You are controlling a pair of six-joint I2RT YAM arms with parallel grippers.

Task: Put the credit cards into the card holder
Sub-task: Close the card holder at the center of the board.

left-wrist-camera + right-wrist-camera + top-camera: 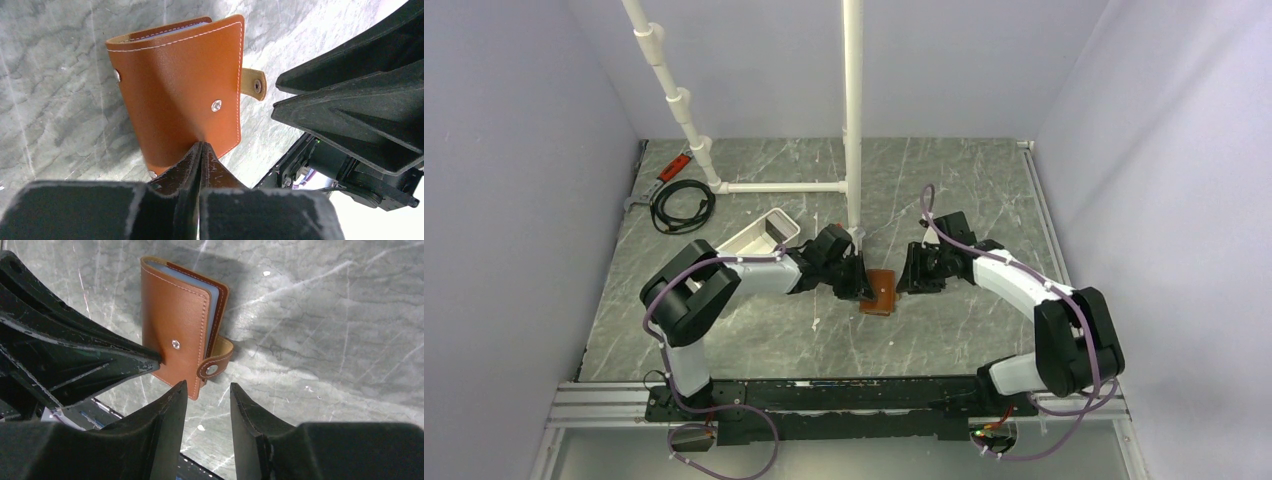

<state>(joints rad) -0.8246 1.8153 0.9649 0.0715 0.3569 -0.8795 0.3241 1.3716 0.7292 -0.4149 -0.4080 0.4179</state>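
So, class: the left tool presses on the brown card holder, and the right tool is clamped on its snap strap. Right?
No. The left tool presses on the card holder, but the right tool is open, short of the snap strap, not clamped on it; the right wrist view shows this.

Looks like a robotics lab, set up as an enclosed test cell. Boxed in on three sides by plain pale lilac walls [524,150]. Floored with a grey marble-patterned worktop [984,190], edged at the near side by a slotted aluminium rail [604,400]. Fitted with two black-and-white robot arms, the left arm [724,275] and the right arm [1024,285], bolted side by side along that rail and trailing purple cables [659,300]. Rigged with a white plastic pipe frame [853,110] rising from the back of the worktop. Scattered near the far left corner with a coiled black cable [682,205] and a red-handled tool [674,165], workshop clutter of the bench kind
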